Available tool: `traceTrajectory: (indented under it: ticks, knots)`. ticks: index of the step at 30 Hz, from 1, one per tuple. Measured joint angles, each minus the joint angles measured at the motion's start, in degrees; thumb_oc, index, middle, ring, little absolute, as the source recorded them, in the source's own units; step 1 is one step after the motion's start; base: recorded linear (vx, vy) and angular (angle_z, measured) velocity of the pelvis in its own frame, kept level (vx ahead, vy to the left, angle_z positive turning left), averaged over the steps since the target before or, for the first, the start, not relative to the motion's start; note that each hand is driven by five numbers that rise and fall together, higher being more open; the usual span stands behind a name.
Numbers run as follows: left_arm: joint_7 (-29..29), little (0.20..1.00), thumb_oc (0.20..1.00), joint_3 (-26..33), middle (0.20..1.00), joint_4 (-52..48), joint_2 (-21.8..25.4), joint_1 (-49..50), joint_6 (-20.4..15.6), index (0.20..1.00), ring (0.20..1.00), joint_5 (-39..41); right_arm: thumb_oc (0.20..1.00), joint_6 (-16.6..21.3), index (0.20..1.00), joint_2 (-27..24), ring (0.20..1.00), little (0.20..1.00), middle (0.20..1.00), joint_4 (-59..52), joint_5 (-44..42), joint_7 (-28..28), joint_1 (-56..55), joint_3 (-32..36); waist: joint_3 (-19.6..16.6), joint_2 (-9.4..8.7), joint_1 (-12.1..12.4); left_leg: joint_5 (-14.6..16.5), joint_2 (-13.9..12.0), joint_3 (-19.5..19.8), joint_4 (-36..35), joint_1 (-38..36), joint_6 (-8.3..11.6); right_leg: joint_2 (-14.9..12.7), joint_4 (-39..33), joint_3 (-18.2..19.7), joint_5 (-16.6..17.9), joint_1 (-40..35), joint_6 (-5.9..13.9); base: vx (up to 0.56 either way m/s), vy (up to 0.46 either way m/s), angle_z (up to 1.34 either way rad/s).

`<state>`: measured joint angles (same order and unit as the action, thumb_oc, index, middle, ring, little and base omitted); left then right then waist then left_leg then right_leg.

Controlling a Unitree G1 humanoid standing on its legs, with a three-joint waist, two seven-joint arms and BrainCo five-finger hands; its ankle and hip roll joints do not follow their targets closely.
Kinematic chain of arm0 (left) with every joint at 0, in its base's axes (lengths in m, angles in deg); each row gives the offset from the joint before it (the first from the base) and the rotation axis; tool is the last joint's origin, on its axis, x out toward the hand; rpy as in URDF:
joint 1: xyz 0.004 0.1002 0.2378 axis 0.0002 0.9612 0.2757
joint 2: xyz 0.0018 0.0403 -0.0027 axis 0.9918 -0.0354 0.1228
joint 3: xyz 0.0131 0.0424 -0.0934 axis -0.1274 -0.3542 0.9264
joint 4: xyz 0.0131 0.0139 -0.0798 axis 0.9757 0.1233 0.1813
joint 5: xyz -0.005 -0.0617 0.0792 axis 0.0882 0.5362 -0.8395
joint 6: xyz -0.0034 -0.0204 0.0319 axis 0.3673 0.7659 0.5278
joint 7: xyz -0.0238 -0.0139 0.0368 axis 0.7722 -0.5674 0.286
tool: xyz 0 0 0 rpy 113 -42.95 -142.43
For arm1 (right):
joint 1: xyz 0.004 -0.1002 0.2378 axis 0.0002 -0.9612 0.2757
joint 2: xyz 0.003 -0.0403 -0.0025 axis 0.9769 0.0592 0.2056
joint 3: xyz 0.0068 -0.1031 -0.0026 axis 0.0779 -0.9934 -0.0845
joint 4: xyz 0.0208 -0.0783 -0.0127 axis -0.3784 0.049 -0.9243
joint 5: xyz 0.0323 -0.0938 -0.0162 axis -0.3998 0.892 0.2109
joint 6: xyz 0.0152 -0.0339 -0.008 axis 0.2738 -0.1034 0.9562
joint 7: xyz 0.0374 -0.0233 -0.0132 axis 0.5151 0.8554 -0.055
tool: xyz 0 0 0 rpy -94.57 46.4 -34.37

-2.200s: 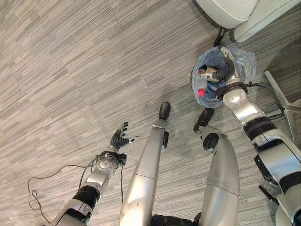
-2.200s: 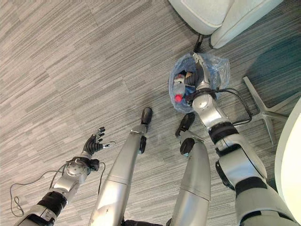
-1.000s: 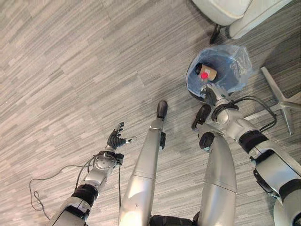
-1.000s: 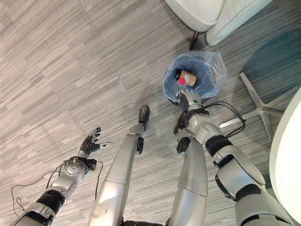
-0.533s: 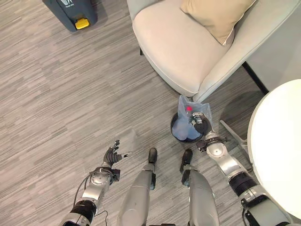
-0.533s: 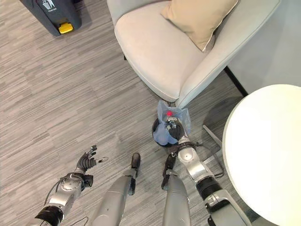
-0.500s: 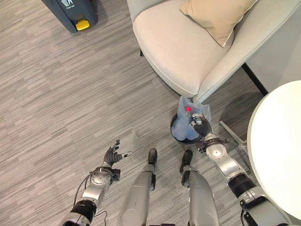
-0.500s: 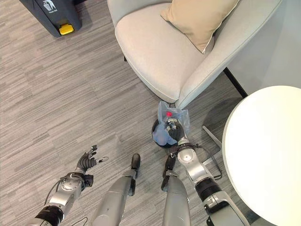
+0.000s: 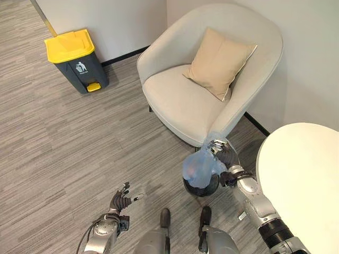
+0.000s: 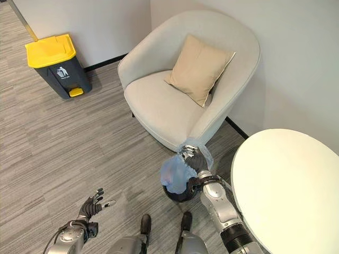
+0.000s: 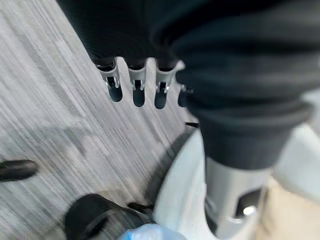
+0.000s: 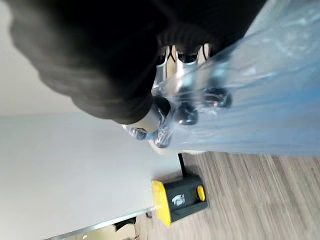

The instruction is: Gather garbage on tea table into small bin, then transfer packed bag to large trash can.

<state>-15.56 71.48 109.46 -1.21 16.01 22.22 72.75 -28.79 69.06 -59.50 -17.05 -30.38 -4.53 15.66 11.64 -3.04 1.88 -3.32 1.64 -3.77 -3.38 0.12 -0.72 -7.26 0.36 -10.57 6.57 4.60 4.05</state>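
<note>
Right wrist view shows the right hand [image 12: 175, 107] with its dark-tipped fingers [image 12: 217, 97] curled into the gathered top of a translucent blue plastic garbage bag [image 12: 260, 100], the film bunched and pinched between fingers and thumb. Past the bag lies grey striped carpet flooring [image 12: 240, 195], and well apart stands a dark grey pedal trash can with a yellow lid [image 12: 179, 199].

From the head, the same hand [image 9: 225, 154] holds the bag [image 9: 200, 168] by its top, the blue sack hanging down onto a small round black bin [image 9: 201, 186]; its lower part seems to sit in the bin's mouth, though the exact seating is hard to tell. The bin stands on the floor just beside the front corner of a cream upholstered tub armchair [image 9: 185, 100], which carries a tan square cushion [image 9: 218, 62]. A round white tea table [image 9: 304, 180] is near, on the robot's right. The large trash can [image 9: 74, 59] stands against the wall, well apart to the left.

The left hand [image 9: 121, 202] hovers low over the carpet [image 9: 69, 148], its fingers spread and relaxed, holding nothing. In the left wrist view its fingers [image 11: 136, 90] hang straight in a row over the carpet, with the black bin [image 11: 95, 217] and the rim of the blue bag [image 11: 147, 232] beyond.
</note>
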Motion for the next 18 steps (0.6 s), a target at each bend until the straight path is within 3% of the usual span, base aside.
traceTrajectory:
  ticks: [4, 6, 8, 9, 10, 11, 12, 13, 14, 15, 16, 17, 18]
  knots:
    - [1.0, 1.000, 1.000, -0.1, 1.000, -2.6, 0.7, 0.8, 0.2, 1.000, 1.000, -1.4, 0.200, 0.6, 0.200, -0.1, 0.200, 0.200, 0.200, -3.2, -1.9, 1.6, 1.7, -1.0, -2.0, -0.64, 0.1, -0.2, 0.0, -2.2, 0.3, -0.3, -0.36, 0.0, 1.3, 2.5, 0.5, 1.3, 0.65, -0.12, 0.016, -0.24]
    - [1.4, 1.000, 1.000, -0.1, 1.000, -4.2, 1.3, -3.2, 0.3, 1.000, 1.000, -1.4, 0.200, 0.7, 0.200, 0.0, 0.200, 0.200, 0.200, -3.5, -1.8, 2.4, 4.7, -1.4, -0.7, 0.32, 0.7, -1.3, -0.4, -1.8, 4.7, 4.4, -2.26, -0.1, 7.0, 5.4, 0.5, 5.2, 2.27, -0.39, -0.152, 0.18]
    - [1.8, 1.000, 1.000, -0.1, 1.000, -8.2, 1.1, -4.8, 0.1, 1.000, 1.000, -1.4, 0.200, 0.9, 0.200, -1.3, 0.200, 0.200, 0.200, -5.6, -1.8, 1.9, 3.4, 0.5, 0.0, 2.88, 0.6, -1.4, -1.6, 3.1, 7.4, 7.3, -1.81, 4.3, 25.8, 12.4, -12.0, 7.6, 2.40, -0.21, -0.241, 0.92]
    - [1.8, 1.000, 1.000, -0.1, 1.000, -10.7, 1.8, -4.4, -1.1, 1.000, 1.000, -1.4, 0.200, 1.0, 0.200, -2.0, 0.200, 0.200, 0.200, -6.4, -1.7, 1.8, 3.5, 0.8, -0.1, 2.72, 1.5, -2.4, -1.8, 3.7, 6.9, 8.0, -1.12, 5.3, 27.2, 12.0, -15.0, 5.9, 2.38, -0.08, -0.214, 0.55]
    - [1.6, 1.000, 1.000, 0.0, 1.000, -12.9, 2.9, -3.5, -1.1, 1.000, 1.000, -1.4, 0.200, 1.0, 0.200, -2.3, 0.200, 0.200, 0.200, -6.7, -1.6, 1.5, 5.1, 0.8, 0.1, 2.17, 4.2, -2.4, -1.8, 3.3, 6.3, 8.5, -0.33, 5.3, 23.7, 11.7, -18.7, 3.0, 0.10, -0.11, -0.226, 0.17]
    - [1.5, 1.000, 1.000, -0.3, 1.000, -12.8, 2.6, -2.4, -0.8, 1.000, 1.000, -1.4, 0.200, 1.4, 0.200, -2.7, 0.200, 0.200, 0.200, -6.7, -1.2, 0.9, 7.3, 0.8, 0.7, 4.37, 4.7, -2.7, -3.4, 4.7, 5.4, 9.2, 0.96, 7.2, 16.3, 10.3, -17.4, 0.1, -2.64, -0.23, -0.291, -0.03]
    - [1.7, 1.000, 1.000, -0.3, 1.000, -12.9, 2.6, -1.9, -0.8, 1.000, 1.000, -1.4, 0.200, 1.6, 0.200, -2.8, 0.200, 0.200, 0.200, -6.7, -1.1, 0.8, 7.4, 0.8, 0.6, 4.67, 4.8, -2.5, -3.8, 4.9, 4.7, 9.4, 1.32, 7.7, 15.4, 9.9, -16.6, 0.1, -2.92, -0.29, -0.296, 0.61]
    - [1.6, 1.000, 1.000, -0.1, 1.000, -12.6, 2.3, -1.5, -0.6, 1.000, 1.000, -1.3, 0.200, 2.6, 0.200, -3.1, 0.200, 0.200, 0.200, -6.8, -0.9, 0.3, 6.4, 0.8, 0.6, 4.55, 4.4, 1.2, -4.7, 5.8, 5.5, 12.4, 6.58, 9.0, 13.2, 8.3, -15.3, 0.6, -4.56, -0.39, -0.308, 0.93]
    - [1.6, 1.000, 1.000, -0.3, 1.000, -12.9, 1.8, -1.8, -0.7, 1.000, 1.000, -1.2, 0.200, 2.8, 0.200, -3.9, 0.200, 0.200, 0.200, -6.7, -0.8, -0.1, 5.8, 0.7, 0.6, 4.67, 4.3, 3.0, -5.2, 6.7, 6.3, 14.4, 7.80, 10.0, 12.1, 7.4, -14.4, 1.0, -5.36, -0.31, -0.180, 1.10]
    - [1.7, 1.000, 1.000, -1.6, 1.000, -13.3, 1.8, -2.5, -0.6, 1.000, 1.000, -1.1, 0.200, 2.8, 0.200, -5.3, 0.200, 0.200, 0.200, -6.7, -0.8, -0.6, 6.1, 0.7, 0.8, 5.35, 5.2, 3.2, -6.2, 6.7, 4.9, 16.0, 7.77, 12.1, 13.9, 7.4, -13.2, 3.5, -5.89, -0.32, -0.139, 1.34]
    - [1.8, 1.000, 1.000, -3.6, 1.000, -14.9, 2.1, -4.0, -0.5, 1.000, 1.000, -1.1, 0.200, 3.0, 0.200, -6.8, 0.200, 0.200, 0.200, -6.7, -0.8, -1.4, 6.3, 0.7, 1.0, 5.47, 3.9, 3.8, -6.4, 7.2, 5.0, 18.7, 8.86, 12.6, 12.1, 6.9, -10.4, 4.4, -8.19, -0.26, -0.067, 1.18]
    - [1.9, 1.000, 1.000, -4.8, 1.000, -15.9, 2.1, -5.4, -0.6, 1.000, 1.000, -1.1, 0.200, 2.9, 0.200, -7.7, 0.200, 0.200, 0.200, -5.8, -0.8, -1.8, 7.0, 0.6, 2.0, 4.88, 4.2, 3.9, -6.3, 6.8, 4.9, 19.4, 9.43, 11.5, 12.1, 5.6, -10.0, 5.3, -10.86, -0.22, -0.042, 1.08]
    - [2.0, 1.000, 1.000, -5.3, 1.000, -16.5, 2.3, -6.2, -0.5, 1.000, 1.000, -1.2, 0.200, 2.5, 0.200, -7.7, 0.200, 0.200, 0.200, -5.2, -0.7, -1.8, 7.8, 0.3, 2.6, 4.14, 4.7, 3.6, -5.9, 4.7, 6.6, 20.0, 7.57, 10.1, 11.2, 4.3, -8.5, 5.7, -11.06, -0.20, -0.038, 0.60]
